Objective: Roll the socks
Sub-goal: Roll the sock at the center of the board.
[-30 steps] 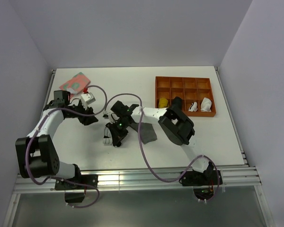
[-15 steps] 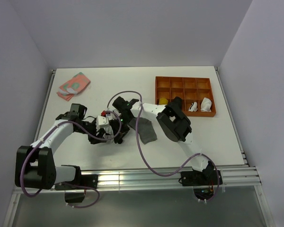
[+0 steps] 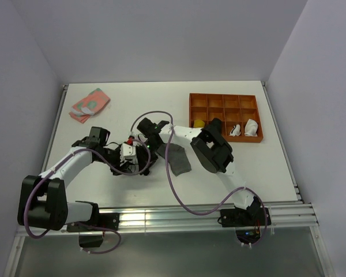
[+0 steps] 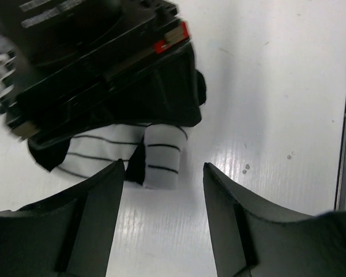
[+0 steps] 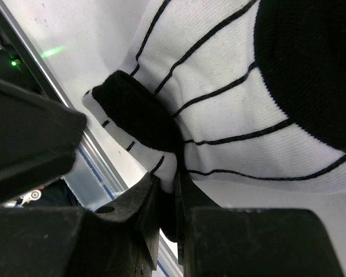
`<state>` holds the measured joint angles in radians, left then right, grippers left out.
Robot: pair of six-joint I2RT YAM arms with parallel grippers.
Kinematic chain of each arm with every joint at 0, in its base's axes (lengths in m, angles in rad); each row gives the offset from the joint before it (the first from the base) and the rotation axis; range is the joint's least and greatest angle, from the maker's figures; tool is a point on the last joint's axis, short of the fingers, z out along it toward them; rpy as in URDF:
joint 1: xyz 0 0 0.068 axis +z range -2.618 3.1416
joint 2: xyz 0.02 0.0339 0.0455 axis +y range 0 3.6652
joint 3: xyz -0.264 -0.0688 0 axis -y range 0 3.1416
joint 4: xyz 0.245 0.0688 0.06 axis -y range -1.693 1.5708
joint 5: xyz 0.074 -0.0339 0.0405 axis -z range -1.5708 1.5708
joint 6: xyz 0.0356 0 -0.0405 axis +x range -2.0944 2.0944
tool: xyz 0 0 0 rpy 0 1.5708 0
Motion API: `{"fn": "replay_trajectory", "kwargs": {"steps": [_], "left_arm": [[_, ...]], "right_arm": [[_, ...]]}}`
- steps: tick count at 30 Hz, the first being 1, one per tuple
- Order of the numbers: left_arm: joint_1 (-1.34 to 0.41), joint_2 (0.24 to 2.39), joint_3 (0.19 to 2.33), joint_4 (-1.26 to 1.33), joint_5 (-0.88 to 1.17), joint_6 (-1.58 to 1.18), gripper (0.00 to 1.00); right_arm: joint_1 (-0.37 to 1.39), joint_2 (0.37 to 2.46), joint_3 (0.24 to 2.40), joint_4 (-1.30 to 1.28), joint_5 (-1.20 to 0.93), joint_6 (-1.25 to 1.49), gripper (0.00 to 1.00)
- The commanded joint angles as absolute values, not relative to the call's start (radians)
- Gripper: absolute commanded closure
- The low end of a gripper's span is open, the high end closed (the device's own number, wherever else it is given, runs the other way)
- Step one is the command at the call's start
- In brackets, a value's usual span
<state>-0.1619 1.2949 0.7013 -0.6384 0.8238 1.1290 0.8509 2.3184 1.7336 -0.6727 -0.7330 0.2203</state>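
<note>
My left jaws: nearest the arm bases and well to the left of the orange tray (image 3: 225, 96). They stand wide apart with nothing in them, one finger on each side of the striped sock's (image 4: 161, 151) rolled end. I read that as lined up to close on the roll.
My right jaws: a touch closer to the orange tray than the left pair, reaching down from above. They're nearly together and pinched on a fold of the striped sock (image 5: 230, 115), with fabric running into the narrow gap. That pinch looks like what's keeping the roll from springing open.
Striped sock: on the surface (image 3: 248, 167), left of the orange tray and nearer the bases, tucked under both wrists. One end is curled over on itself and the black cuff is bunched at the pinch.
Grey sock (image 3: 177, 161): flat and unrolled, between the striped sock and the orange tray, beside the right arm (image 3: 210, 151). It's parked clear, and nothing is gripping it.
Step in hand: I'd call this a handover, with the roll only partly formed.
Risk: if the pinch lets go too soon, I'd expect the curl to relax.
Inside the orange tray: a yellow bundle (image 3: 200, 123) and pale bundles (image 3: 251, 127) sit in separate compartments.
Patterned cloth (image 3: 89, 104): far to the left of the orange tray at the far edge, well away from the work.
</note>
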Motion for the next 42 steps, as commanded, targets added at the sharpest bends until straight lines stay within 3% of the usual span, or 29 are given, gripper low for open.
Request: {"fn": "replay_trajectory", "kwargs": {"steps": [1,24,33,36,39,41,42], "left_arm": [[-0.204,1.278,0.669,-0.589,0.807,1.157,0.38],[-0.27,1.402,0.65,-0.474,0.773,1.08,0.4],[-0.27,1.489,0.675,-0.48,0.772,1.054,0.48],[-0.265,1.499,0.683,-0.495,0.784,1.051,0.52],[-0.259,1.531,0.712,-0.547,0.807,1.066,0.64],[-0.249,1.555,0.744,-0.604,0.83,1.08,0.78],[-0.244,1.581,0.755,-0.62,0.836,1.094,0.82]], "right_arm": [[0.847,2.387,1.726,-0.716,-0.598,0.206,0.97],[0.845,2.349,1.686,-0.689,-0.598,0.202,0.97],[0.847,2.316,1.646,-0.649,-0.594,0.222,0.97],[0.848,2.295,1.62,-0.628,-0.577,0.239,0.96],[0.851,2.267,1.58,-0.588,-0.552,0.265,0.92],[0.853,2.249,1.543,-0.551,-0.526,0.282,0.88],[0.854,2.228,1.528,-0.537,-0.517,0.3,0.81]]}}
